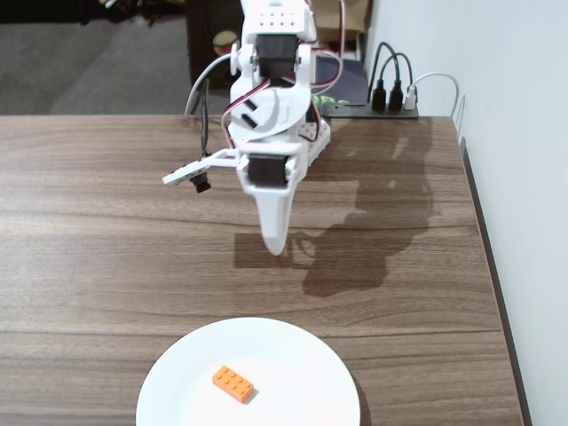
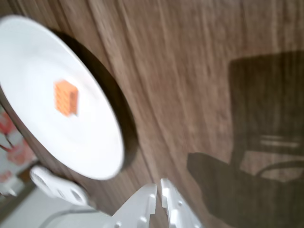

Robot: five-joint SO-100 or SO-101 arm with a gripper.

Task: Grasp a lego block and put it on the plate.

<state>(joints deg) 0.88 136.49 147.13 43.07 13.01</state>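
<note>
lego block: the orange lego block (image 1: 232,383) lies flat on the white plate (image 1: 177,382), a little left of centre in the fixed view, free of any grip; the wrist view shows it (image 2: 65,97) on the plate (image 2: 90,142) too, blurred.
gripper: your gripper (image 1: 276,246) points down over bare wooden table (image 1: 106,266), well apart from the plate; jaws together, holding nothing, tips nearly touching in the wrist view (image 2: 158,194).
arm pose: folded close above its base, wrist pitched down, raised clear of the table.
risk: placement looks done, i judge; if you sweep low toward the plate, you could nudge its rim and slide the block off.
risk, cables: the power strip (image 1: 382,105) behind the base could snag a wide swing.
</note>
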